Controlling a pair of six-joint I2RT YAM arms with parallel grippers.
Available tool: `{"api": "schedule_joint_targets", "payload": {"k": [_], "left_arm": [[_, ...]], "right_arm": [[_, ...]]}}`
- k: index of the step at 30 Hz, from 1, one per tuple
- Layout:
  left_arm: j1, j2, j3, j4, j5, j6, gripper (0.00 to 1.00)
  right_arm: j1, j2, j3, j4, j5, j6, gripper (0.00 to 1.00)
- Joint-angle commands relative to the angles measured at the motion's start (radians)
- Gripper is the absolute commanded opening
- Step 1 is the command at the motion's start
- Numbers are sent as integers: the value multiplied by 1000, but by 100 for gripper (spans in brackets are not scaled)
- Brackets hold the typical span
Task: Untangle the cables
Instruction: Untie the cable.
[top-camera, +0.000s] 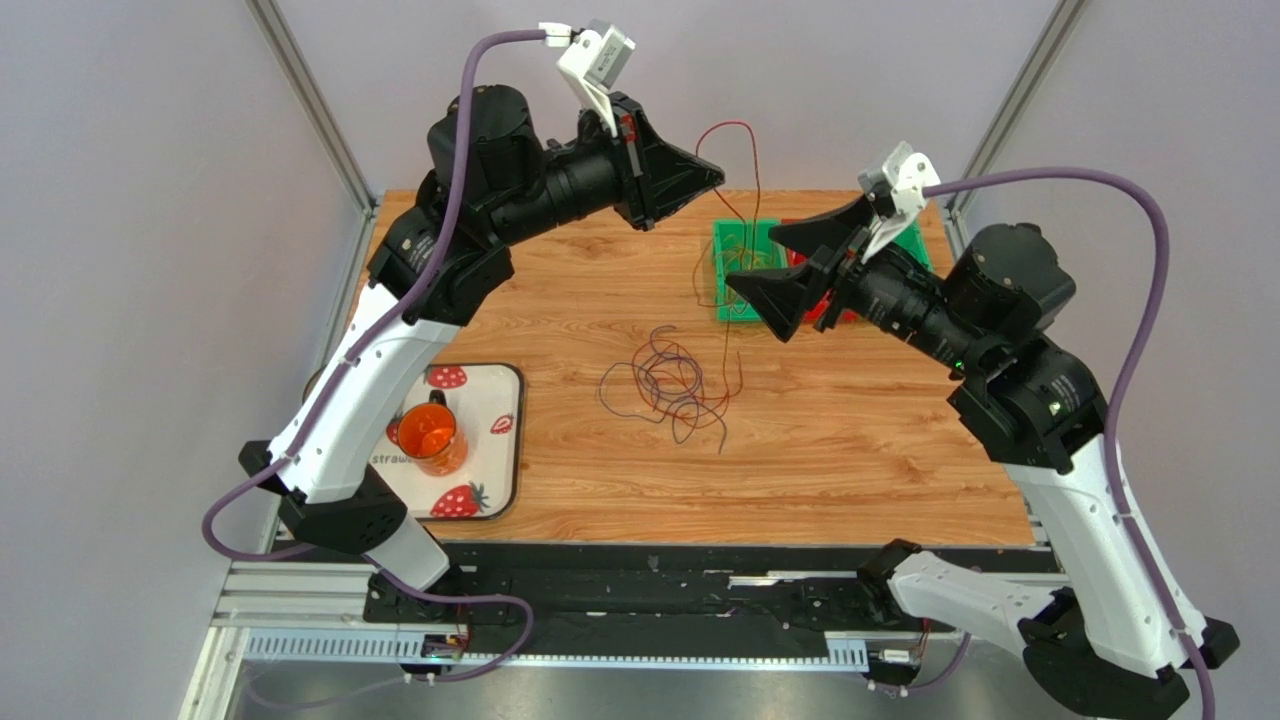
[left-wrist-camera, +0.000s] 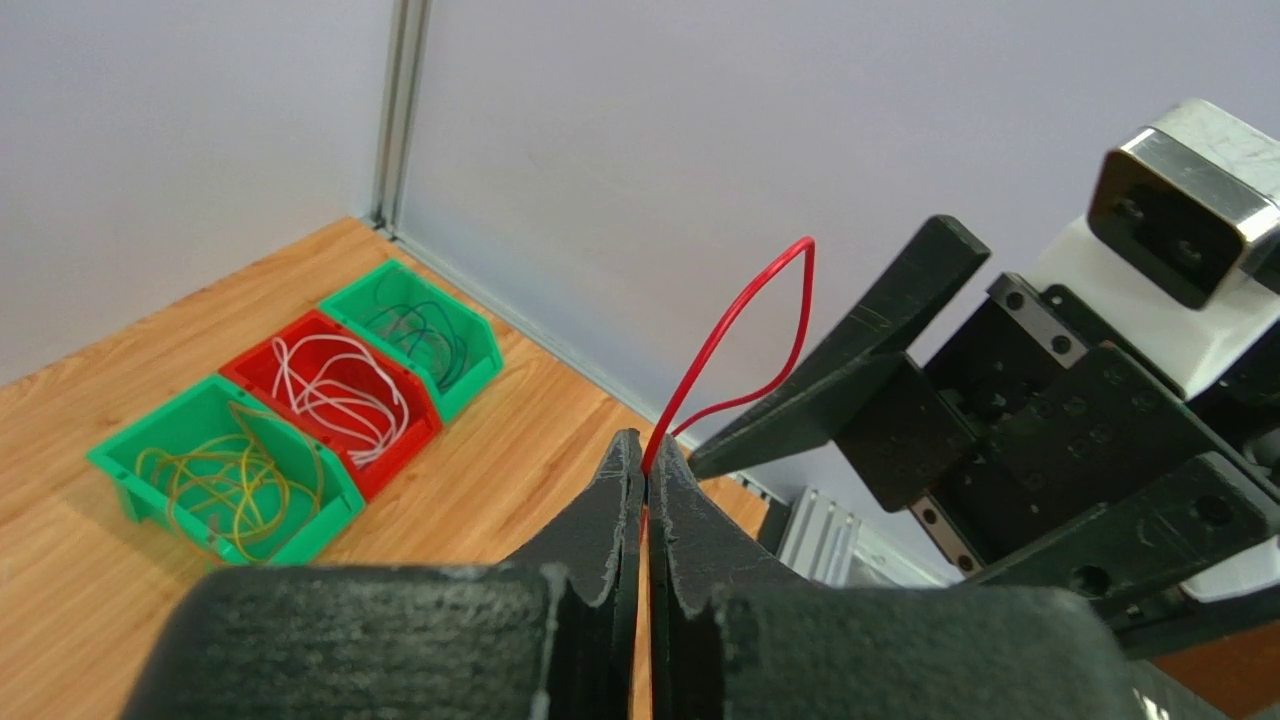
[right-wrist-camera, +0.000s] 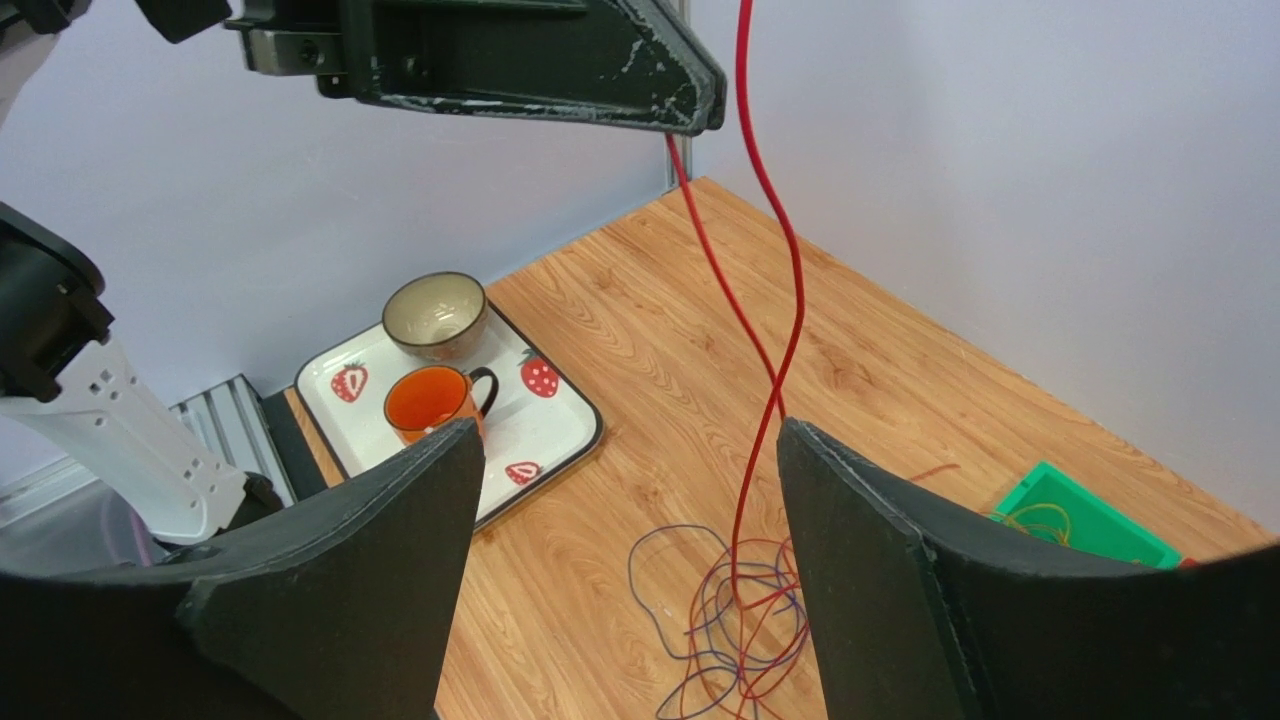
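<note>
We see the left pincer (left-wrist-camera: 646, 450) pressed fully shut, its two fingers meeting with no gap, and a red cable (left-wrist-camera: 736, 323) nipped between the tips. From that grip the cable rises in a narrow loop, and in the top view it (top-camera: 756, 180) drops as two thin strands towards the tangle (top-camera: 672, 383) of cables lying loose on the table (top-camera: 872, 435). The left pincer (top-camera: 718, 168) is raised above the table on the far side of the tangle. The right pincer (top-camera: 766, 267) stands wide, with a broad gap between its fingers, beyond the tangle and slightly to its right, and close beside the left one. From its own camera the right pincer (right-wrist-camera: 628, 450) holds nothing. The red cable (right-wrist-camera: 789, 300) hangs in the gap and passes close by the tip of one finger, though we cannot tell whether it touches. Its lower end runs into the tangle (right-wrist-camera: 736, 630), where red, purple and dark strands overlap in loops. Beyond the tangle, under the right pincer, sit small bins: a green bin (left-wrist-camera: 226, 480) with yellow cables, a red bin (left-wrist-camera: 338, 398) with white ones, and another green bin (left-wrist-camera: 421, 330) with dark ones. Well to the left of the tangle lies a strawberry-patterned tray (top-camera: 504, 435) carrying an orange cup (top-camera: 427, 432).
</note>
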Motion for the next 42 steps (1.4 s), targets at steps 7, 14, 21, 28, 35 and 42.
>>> {"api": "schedule_joint_targets", "payload": {"k": [7,14,21,28,35,42], "left_arm": [[1,-35,3,25,87,-53,0],[3,-40,-2,34,109,-71,0],[3,-45,-10,33,112,-68,0],[3,-45,-20,16,91,-65,0],[24,-153,-144,-89,-49,-22,74],[108,-403,-556,-93,-112,-19,77]], "right_arm": [[-4,91,112,26,33,-142,75],[-2,120,118,43,45,-156,59],[-2,117,108,59,47,-147,23],[-2,97,74,85,68,-125,0],[-2,132,138,83,238,-144,0],[-4,209,285,77,395,-150,0]]}}
